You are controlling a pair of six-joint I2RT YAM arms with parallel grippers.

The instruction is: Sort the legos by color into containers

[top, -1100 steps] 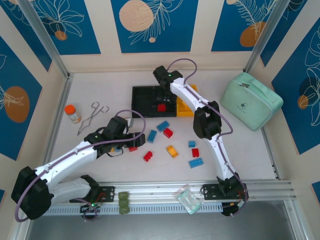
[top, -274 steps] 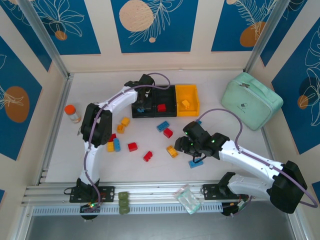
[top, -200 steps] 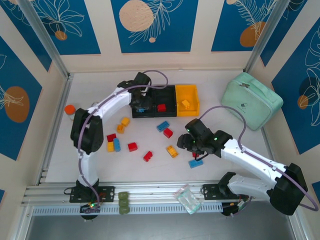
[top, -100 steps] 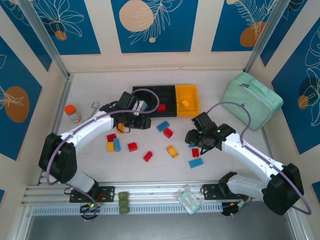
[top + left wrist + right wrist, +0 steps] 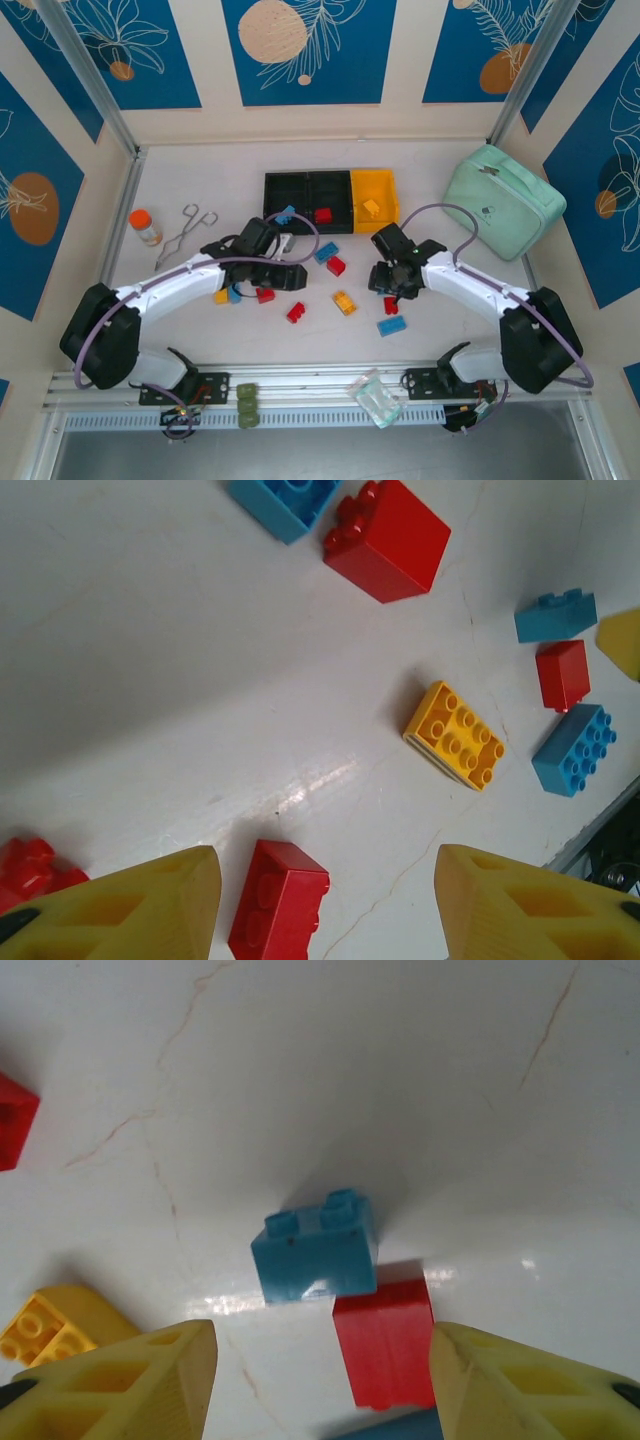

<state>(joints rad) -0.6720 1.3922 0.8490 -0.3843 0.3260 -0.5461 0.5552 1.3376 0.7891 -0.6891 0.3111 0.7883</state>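
The containers stand in a row at the back: two black bins [image 5: 307,190] and a yellow bin [image 5: 375,186]. They hold a blue, a red [image 5: 322,214] and a yellow lego. Loose legos lie in front. My left gripper [image 5: 288,281] is open low over the table; a red lego [image 5: 280,900] lies between its fingertips, nearer the left finger [image 5: 130,905], untouched. A yellow lego [image 5: 455,735] lies ahead of it. My right gripper [image 5: 393,288] is open above a small blue lego [image 5: 318,1245] and a red lego [image 5: 385,1345] lying side by side.
A mint pouch [image 5: 505,205] lies at the right. At the left stand an orange-capped bottle [image 5: 146,225] and metal tongs [image 5: 185,235]. An olive block [image 5: 246,408] and a clear bag [image 5: 375,398] rest on the front rail. More legos [image 5: 228,294] sit by the left arm.
My left gripper has pulled back from the left black bin, leaving a blue lego there, and now hangs over the loose red legos. My right gripper has shifted back and right over the small blue lego.
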